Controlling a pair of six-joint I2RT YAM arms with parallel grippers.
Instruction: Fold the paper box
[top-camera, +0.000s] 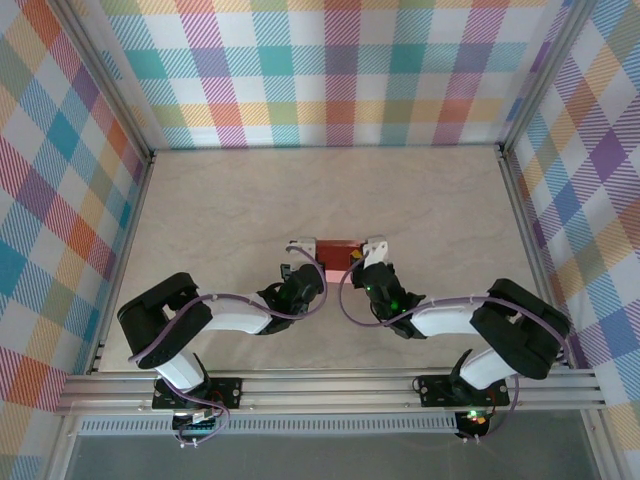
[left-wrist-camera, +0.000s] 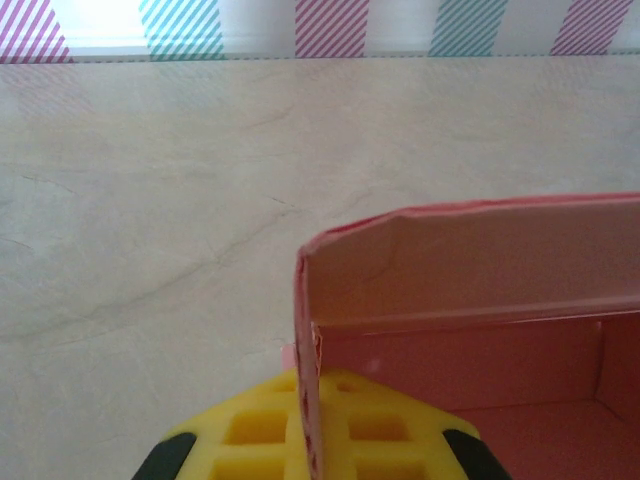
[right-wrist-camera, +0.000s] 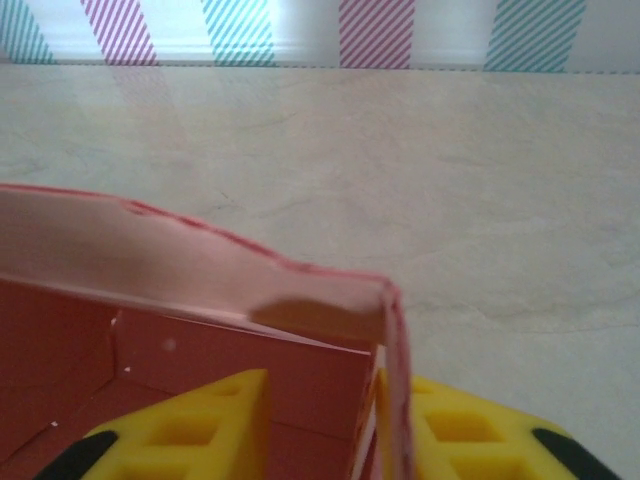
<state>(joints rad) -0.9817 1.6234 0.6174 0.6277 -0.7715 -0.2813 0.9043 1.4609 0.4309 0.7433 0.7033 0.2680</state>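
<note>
paper box (top-camera: 338, 252): pink, open-topped, on the table (top-camera: 230, 200), sitting between the two sets of fingers.
left gripper (left-wrist-camera: 308, 435): clenched on the box's left end wall, one yellow pad (left-wrist-camera: 250, 430) outside it, the other inside.
right gripper (right-wrist-camera: 335, 410): released; the right end wall stands between its fingers, the outer pad (right-wrist-camera: 470, 430) close against it and the inner pad (right-wrist-camera: 200, 430) apart from it.
far wall (right-wrist-camera: 150, 270): upright, just beyond both sets of fingertips.
</note>
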